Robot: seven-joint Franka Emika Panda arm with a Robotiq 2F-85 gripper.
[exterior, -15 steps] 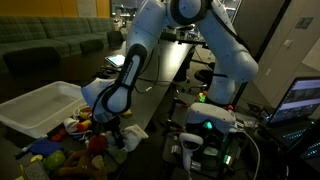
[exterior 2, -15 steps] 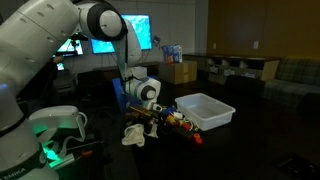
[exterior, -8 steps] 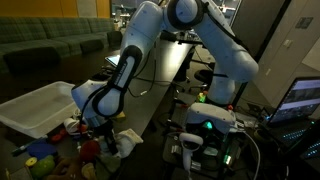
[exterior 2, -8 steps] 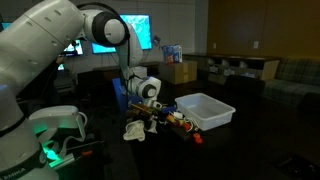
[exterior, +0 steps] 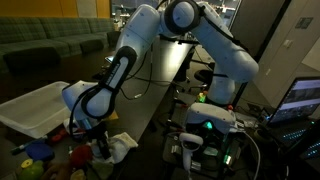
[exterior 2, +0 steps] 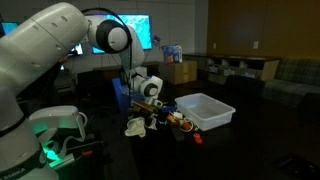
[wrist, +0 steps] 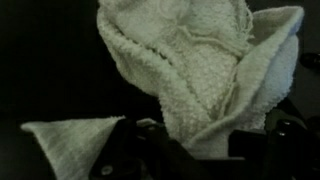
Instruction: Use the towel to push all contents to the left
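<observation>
A crumpled white towel (exterior: 119, 146) lies on the dark table, and it also shows in an exterior view (exterior 2: 136, 126). My gripper (exterior: 99, 140) is down at the table and shut on the towel; it also shows in an exterior view (exterior 2: 146, 115). In the wrist view the towel (wrist: 195, 70) fills about half the frame and bunches between the dark fingers (wrist: 195, 150). A pile of colourful toy items (exterior: 55, 150) (exterior 2: 178, 122) lies next to the gripper, and it shows beside the white bin.
A white plastic bin (exterior: 38, 104) stands behind the pile; it also shows in an exterior view (exterior 2: 205, 109). A green-lit control box (exterior: 207, 125) and cables sit beside the table. A monitor (exterior 2: 135, 30) glows in the background.
My gripper has dragged the towel along the table toward the near edge and the toy pile. The arm has stayed low and the pile has bunched closer to the bin.
</observation>
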